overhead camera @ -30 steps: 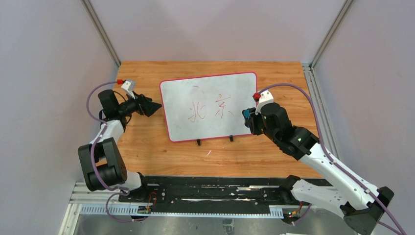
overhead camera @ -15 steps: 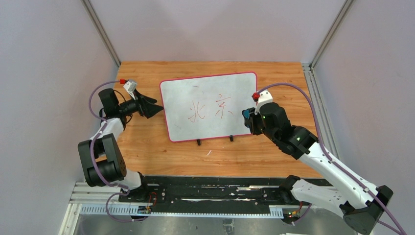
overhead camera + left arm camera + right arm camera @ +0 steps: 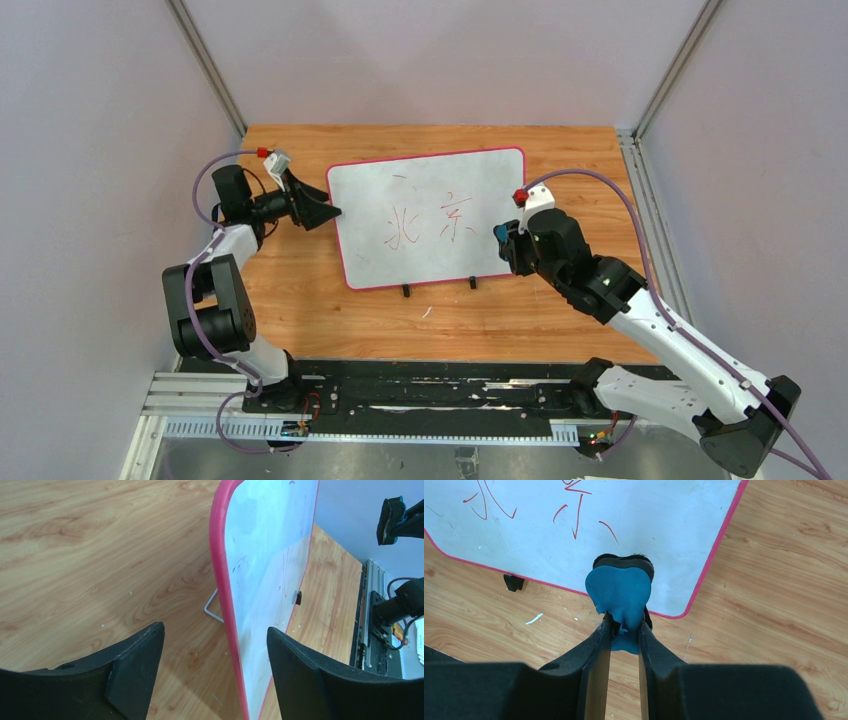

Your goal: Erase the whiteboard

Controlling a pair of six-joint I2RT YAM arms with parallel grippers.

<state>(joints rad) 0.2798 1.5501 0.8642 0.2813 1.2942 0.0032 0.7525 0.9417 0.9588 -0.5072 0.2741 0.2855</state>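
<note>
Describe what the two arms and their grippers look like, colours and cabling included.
Both match. The left arm and right arm have white links between chunky black joints. A purple cable loops along each arm to a small white wrist housing topped by a red cap. The left gripper and right gripper each have two broad, matte black, tapering fingers.

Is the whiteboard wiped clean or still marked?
Still marked: red handwritten characters sit mid-board on the whiteboard, and the blue eraser in the right gripper is at its right edge, just beside them.
</note>
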